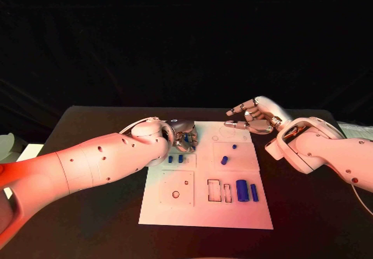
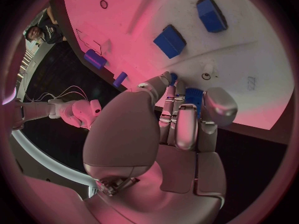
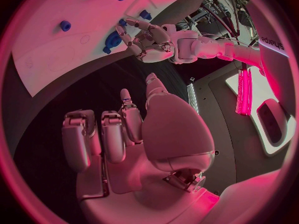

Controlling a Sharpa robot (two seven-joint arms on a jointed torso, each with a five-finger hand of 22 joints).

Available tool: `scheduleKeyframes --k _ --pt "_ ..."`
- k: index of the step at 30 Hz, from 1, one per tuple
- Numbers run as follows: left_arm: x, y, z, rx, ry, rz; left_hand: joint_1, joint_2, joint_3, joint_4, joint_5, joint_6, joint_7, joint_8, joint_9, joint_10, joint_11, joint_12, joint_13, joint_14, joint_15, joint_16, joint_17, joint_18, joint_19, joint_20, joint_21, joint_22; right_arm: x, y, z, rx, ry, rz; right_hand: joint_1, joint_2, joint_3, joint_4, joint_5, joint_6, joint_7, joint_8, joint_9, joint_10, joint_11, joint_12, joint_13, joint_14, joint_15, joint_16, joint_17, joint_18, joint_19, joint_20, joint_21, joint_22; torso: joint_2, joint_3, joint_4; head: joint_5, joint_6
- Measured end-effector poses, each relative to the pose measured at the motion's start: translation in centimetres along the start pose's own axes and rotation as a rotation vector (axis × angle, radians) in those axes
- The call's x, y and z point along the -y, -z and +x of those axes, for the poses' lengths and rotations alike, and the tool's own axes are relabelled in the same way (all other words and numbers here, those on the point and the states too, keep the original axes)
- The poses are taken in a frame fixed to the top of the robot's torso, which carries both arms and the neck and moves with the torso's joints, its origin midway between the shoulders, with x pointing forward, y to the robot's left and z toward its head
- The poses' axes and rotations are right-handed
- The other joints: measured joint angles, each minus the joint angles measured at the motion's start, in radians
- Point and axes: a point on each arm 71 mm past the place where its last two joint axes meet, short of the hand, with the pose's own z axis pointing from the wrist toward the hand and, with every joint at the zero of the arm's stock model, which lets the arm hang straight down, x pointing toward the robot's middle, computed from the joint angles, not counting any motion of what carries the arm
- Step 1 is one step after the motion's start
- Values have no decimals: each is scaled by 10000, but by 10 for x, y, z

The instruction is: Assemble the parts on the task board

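Left hand [image 2: 181, 119] pinching a small blue part [image 2: 192, 95] near the board [image 1: 233, 210] top edge, center frame, right hand [image 1: 253, 118] nearly shut holding nothing; probably light, stiff, slippery plastic, best gripped by its sides.

a robotics lab: black-draped table [image 1: 93, 216], cable bundles [image 3: 218, 5] behind.
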Motion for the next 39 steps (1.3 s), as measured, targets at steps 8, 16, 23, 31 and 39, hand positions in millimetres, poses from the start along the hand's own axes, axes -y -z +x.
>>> scheduleKeyframes --k 8,16,23,31,39 --pt "1 -1 0 -32 -48 -71 155 155 524 -317 0 282 25 0 -75 345 -52 -89 -19 36 -37 59 -34 2 103 -31 317 375 0 0 0 -9 -1 1 0 0 0 0 0 0 0 0 0 0 0 0 3 0 0 0 -1 0 0 0 0 -1 0 -1 3 0 -3" --pt "1 -2 0 27 -66 -71 124 183 892 -560 -9 546 3 -32 -143 636 -71 -286 -50 36 -37 115 -62 2 102 -31 461 551 0 0 0 -19 -5 -6 0 0 0 0 0 0 0 0 0 0 0 0 6 0 0 0 -1 1 0 0 0 -2 1 -6 4 0 -11" --pt "-1 2 2 217 37 -46 23 193 961 -630 -9 635 93 -96 -187 728 -56 -401 -54 36 -36 115 -120 -153 102 -31 577 672 0 0 0 -21 -6 -7 0 0 0 0 0 0 0 0 0 0 0 0 -3 0 0 0 -2 0 0 0 0 -3 1 -6 -1 -15 8" --pt "-8 13 -1 622 476 -117 8 193 1002 -671 -9 672 59 -97 -192 763 -21 -460 -54 36 -37 115 -137 -155 102 -31 577 695 0 0 0 -18 -2 -1 0 0 0 0 0 0 0 0 0 0 0 0 -3 0 0 0 5 0 0 0 0 -3 -1 -1 3 -46 56" --pt "-11 30 -15 1210 1121 -20 -19 166 1025 -695 -9 671 59 -97 -208 797 -54 -485 -57 36 -37 114 -142 -155 102 -31 628 737 1 0 0 -17 2 17 0 0 0 0 0 0 0 0 0 0 0 0 -1 0 0 0 6 0 0 0 0 -4 -13 10 19 -20 96"
